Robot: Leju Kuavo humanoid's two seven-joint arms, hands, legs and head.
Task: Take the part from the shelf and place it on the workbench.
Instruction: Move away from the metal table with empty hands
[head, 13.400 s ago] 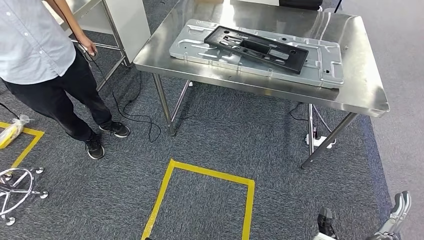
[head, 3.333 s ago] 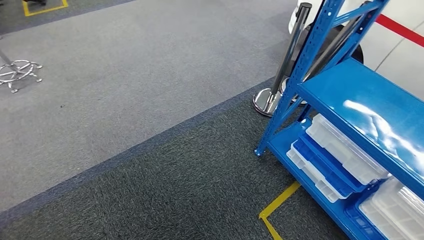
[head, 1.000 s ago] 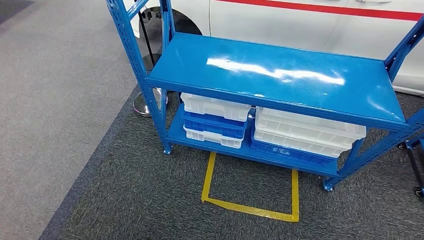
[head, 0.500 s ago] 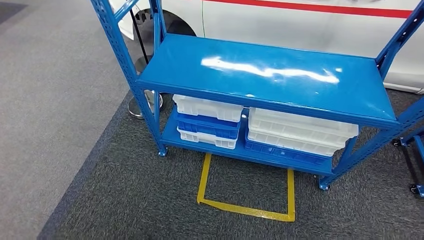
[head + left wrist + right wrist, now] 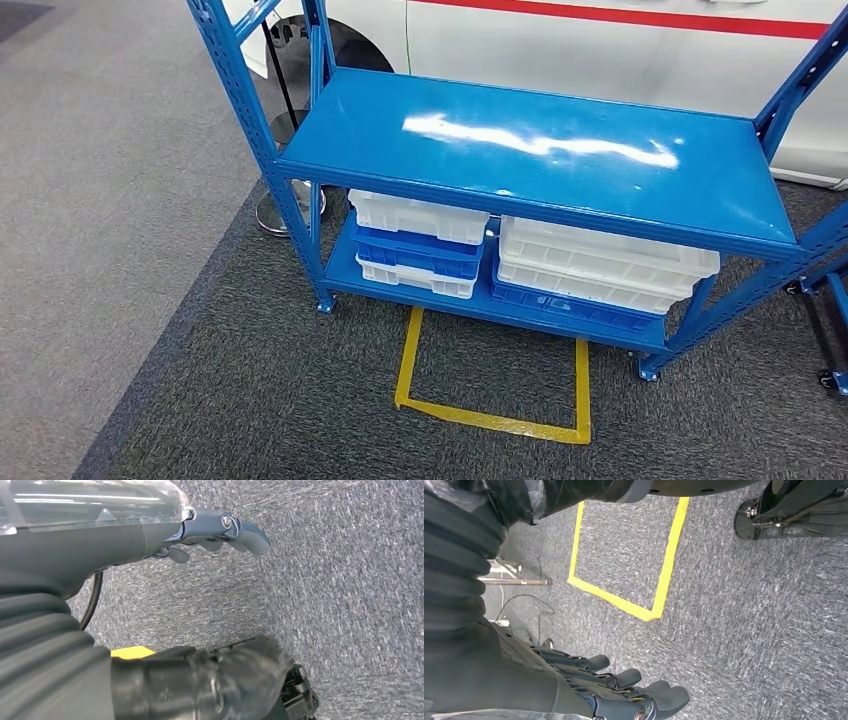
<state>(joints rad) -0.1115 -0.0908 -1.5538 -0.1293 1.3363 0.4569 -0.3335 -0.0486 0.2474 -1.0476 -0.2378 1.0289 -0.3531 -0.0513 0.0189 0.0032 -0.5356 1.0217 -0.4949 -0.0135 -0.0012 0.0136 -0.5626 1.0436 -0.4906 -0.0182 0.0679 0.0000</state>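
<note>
Facing the blue shelf [image 5: 540, 140], I am looking down on its glossy top board, which is catching a streak of light. Under that board, on the lower level, two stacks of white and blue trays are sitting side by side: the smaller stack [image 5: 420, 243] toward the shelf's left upright, the wider stack [image 5: 600, 270] filling the rest of the level. I cannot tell which item on the shelf is the part I am meant to take. On the grey carpet [image 5: 250, 400] just in front of the shelf, a square of yellow tape [image 5: 490, 418] is lying with its far end hidden under the shelf's lower level. Behind the shelf a white car body with a red stripe [image 5: 620, 45] is standing, and a chrome post base [image 5: 272, 210] is resting beside the shelf's left upright.

I am letting both arms hang over the carpet. My left hand [image 5: 220, 527] is holding nothing, its fingers loosely extended. My right hand [image 5: 629, 690] is likewise gripping nothing, fingers apart and lightly curved, near a corner of yellow tape
</note>
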